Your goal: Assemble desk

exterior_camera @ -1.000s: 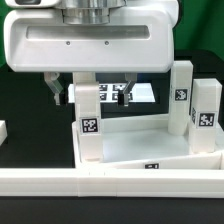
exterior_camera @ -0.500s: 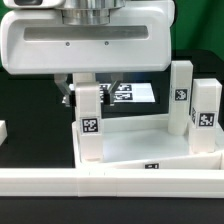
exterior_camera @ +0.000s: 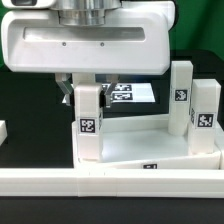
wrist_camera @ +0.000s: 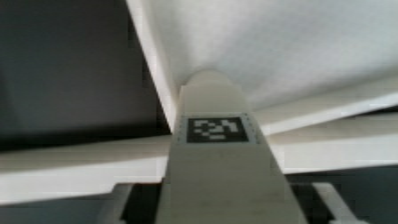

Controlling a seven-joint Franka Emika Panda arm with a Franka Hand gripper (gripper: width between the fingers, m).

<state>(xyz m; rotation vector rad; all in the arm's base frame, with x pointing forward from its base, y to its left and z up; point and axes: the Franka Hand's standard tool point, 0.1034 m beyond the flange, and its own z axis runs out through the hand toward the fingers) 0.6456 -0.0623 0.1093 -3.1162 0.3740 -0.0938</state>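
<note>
— Four legs stand upright on the tray-like desk top (exterior_camera: 140, 148), as far as the exterior view shows: one at its near left corner (exterior_camera: 89, 125), one mostly hidden behind it, two more at the exterior view's right, a farther one (exterior_camera: 181, 98) and a nearer one (exterior_camera: 206, 112).

— And the top itself, where is it?

— On the black table (exterior_camera: 30, 110), just behind the long white rail (exterior_camera: 110, 181) that runs across the front. Its raised rim encloses a bare white floor; apart from the legs at the corners, nothing shows in it.

— What about the end effector (exterior_camera: 85, 88)?

— It hangs right over the near left leg, fingers (exterior_camera: 66, 92) clenched on the top end of that leg. In the wrist view the leg (wrist_camera: 221, 140) runs straight out from between the fingers, its square tag facing the camera, with the white top (wrist_camera: 294, 50) beyond.

— Anything else behind?

— A flat white marker board (exterior_camera: 128, 95) lies on the table past the desk top, partly hidden by the near left leg and the gripper's fingers. A small white piece (exterior_camera: 3, 132) sits at the exterior view's left edge; I can't tell what it is.
</note>
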